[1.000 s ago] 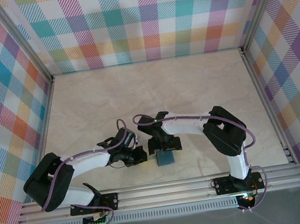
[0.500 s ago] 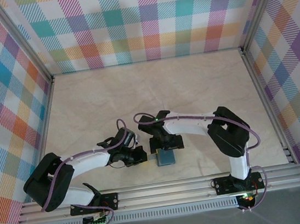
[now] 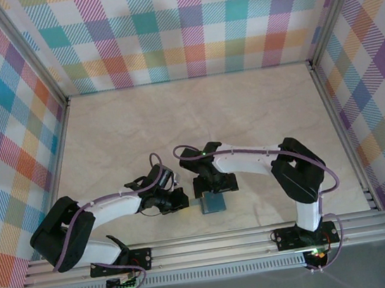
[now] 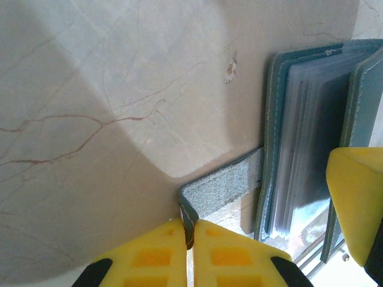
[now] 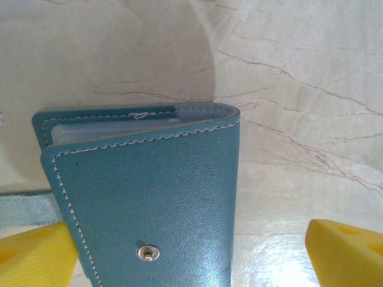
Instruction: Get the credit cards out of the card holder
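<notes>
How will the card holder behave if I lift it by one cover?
The card holder likely flexes: its tab bends where the shut left pincer pinches it. The grained, stitched cover probably grips well. The clear sleeves fan loosely, so it may splay open.

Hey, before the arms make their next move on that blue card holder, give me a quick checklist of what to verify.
1. The tab pinched in the shut left gripper: ok.
2. The right gripper open, one finger either side of the card holder: ok.
3. The card holder unsnapped, cover ajar over the clear sleeves: ok.
4. The credit cards showing in those sleeves: cannot tell.
</notes>
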`<action>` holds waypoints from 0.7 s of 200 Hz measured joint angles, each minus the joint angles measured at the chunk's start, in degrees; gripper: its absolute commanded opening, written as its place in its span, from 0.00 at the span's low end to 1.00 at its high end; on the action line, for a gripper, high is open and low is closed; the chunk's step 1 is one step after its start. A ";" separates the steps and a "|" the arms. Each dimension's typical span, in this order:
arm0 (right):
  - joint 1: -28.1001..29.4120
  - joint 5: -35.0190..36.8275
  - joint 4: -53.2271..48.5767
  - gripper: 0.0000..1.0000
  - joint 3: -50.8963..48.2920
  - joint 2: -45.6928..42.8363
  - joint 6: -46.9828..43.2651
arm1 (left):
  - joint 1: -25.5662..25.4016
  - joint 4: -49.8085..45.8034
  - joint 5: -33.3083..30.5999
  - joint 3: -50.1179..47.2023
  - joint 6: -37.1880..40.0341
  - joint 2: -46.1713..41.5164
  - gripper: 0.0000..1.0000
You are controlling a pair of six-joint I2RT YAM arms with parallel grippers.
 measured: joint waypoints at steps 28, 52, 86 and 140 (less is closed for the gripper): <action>0.00 0.66 -0.07 0.96 -0.26 -0.39 0.00 | 0.00 -0.13 -0.13 0.00 -0.02 0.00 0.09; 0.00 1.60 -0.79 0.96 -0.83 -2.25 -0.42 | 0.00 -1.53 -0.94 0.22 0.00 -0.61 0.09; -0.07 3.32 -2.91 0.86 -1.60 -6.32 -1.75 | 0.02 -5.55 -3.43 0.44 0.02 -2.91 0.09; -1.31 2.82 -1.95 0.50 -8.07 -11.47 -4.94 | 0.22 -9.92 -5.73 1.62 0.13 -3.48 0.09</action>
